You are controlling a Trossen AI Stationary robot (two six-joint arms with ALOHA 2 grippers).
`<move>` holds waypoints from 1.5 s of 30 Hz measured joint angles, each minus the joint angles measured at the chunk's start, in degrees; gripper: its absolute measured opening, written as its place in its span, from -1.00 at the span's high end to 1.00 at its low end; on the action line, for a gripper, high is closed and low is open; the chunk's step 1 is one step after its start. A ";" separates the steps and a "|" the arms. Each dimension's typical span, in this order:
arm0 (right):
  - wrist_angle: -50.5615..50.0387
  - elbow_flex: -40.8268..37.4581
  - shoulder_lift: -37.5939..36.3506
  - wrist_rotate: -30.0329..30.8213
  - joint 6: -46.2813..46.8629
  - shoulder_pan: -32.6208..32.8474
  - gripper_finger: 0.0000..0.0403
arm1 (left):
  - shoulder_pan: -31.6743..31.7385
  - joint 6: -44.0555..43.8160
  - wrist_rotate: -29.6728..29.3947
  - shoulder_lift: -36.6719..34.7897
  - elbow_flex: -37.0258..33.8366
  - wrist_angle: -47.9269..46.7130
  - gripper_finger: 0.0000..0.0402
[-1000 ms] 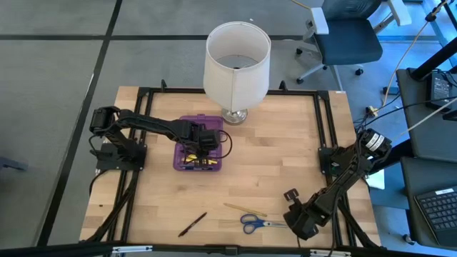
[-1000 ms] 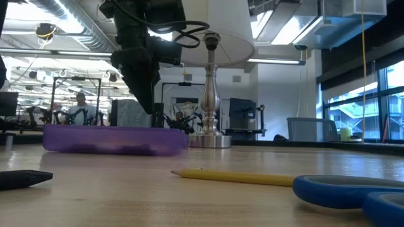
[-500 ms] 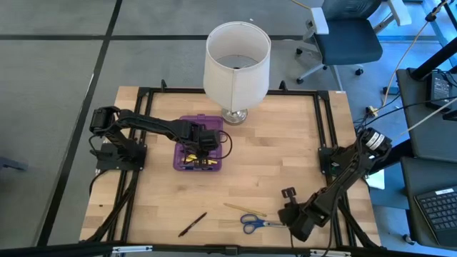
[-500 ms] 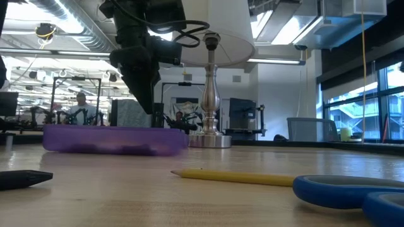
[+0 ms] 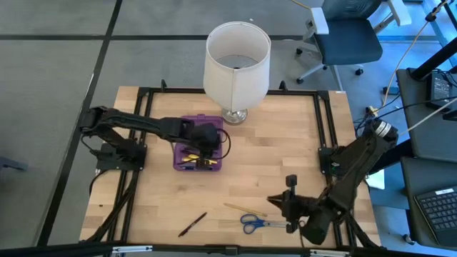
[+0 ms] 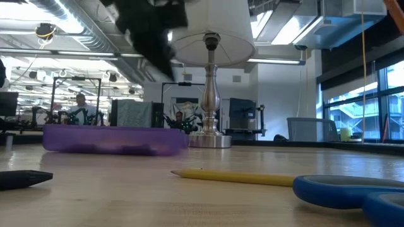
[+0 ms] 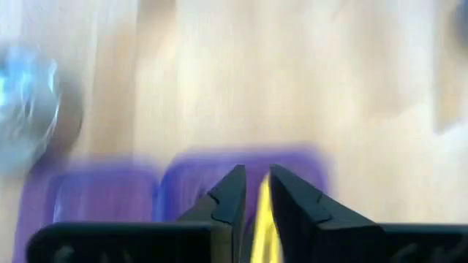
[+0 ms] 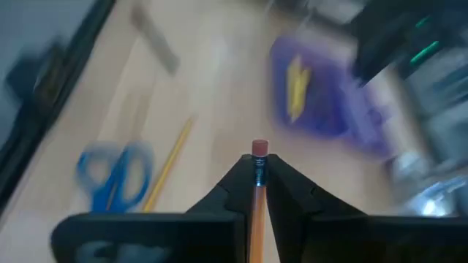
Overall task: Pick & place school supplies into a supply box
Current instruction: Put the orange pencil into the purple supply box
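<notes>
The purple supply box (image 5: 198,151) lies open on the table's left half with yellow pencils (image 5: 190,158) inside. My left gripper (image 7: 254,175) hovers above the supply box (image 7: 183,190), open by a narrow gap through which yellow shows; the left gripper (image 5: 206,135) touches nothing. My right gripper (image 5: 277,200) is near the near edge, above the loose supplies, shut on an orange pencil (image 8: 258,190). A yellow pencil (image 5: 245,209), blue-handled scissors (image 5: 258,224) and a black pen (image 5: 193,224) lie flat on the wood. My right gripper pinches the orange pencil between its two fingers (image 8: 232,186), and the pencil lies along them. Its pink eraser end (image 8: 259,148) sticks out just past the fingertips; its orange shaft shows between the fingers. The pencil is lifted clear of the table, and the fingers point toward the table's left.
A lamp with a white shade (image 5: 237,63) stands on its metal base (image 5: 233,115) right behind the box. In the low view the yellow pencil (image 6: 237,178), scissors (image 6: 353,192) and pen (image 6: 22,178) lie close in front, the box (image 6: 113,140) farther back. Black frame rails (image 5: 326,128) edge the table.
My left gripper has risen higher above the box. My right gripper, shut on the orange pencil, has risen high above the table's near side. The yellow pencil, scissors and pen have stayed put.
</notes>
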 joint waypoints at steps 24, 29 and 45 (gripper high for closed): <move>82.44 -30.46 -18.09 -12.15 -48.80 -9.74 0.81 | -3.32 -4.93 16.98 -1.08 -24.81 74.53 0.20; 94.21 -37.18 -17.92 -21.51 -50.30 -16.26 0.81 | -3.99 -6.39 16.89 -1.03 -24.81 73.82 -0.06; 96.41 -31.59 -7.52 -32.53 -45.62 -29.98 0.81 | -6.12 -3.98 4.86 -1.04 -24.77 74.09 -0.07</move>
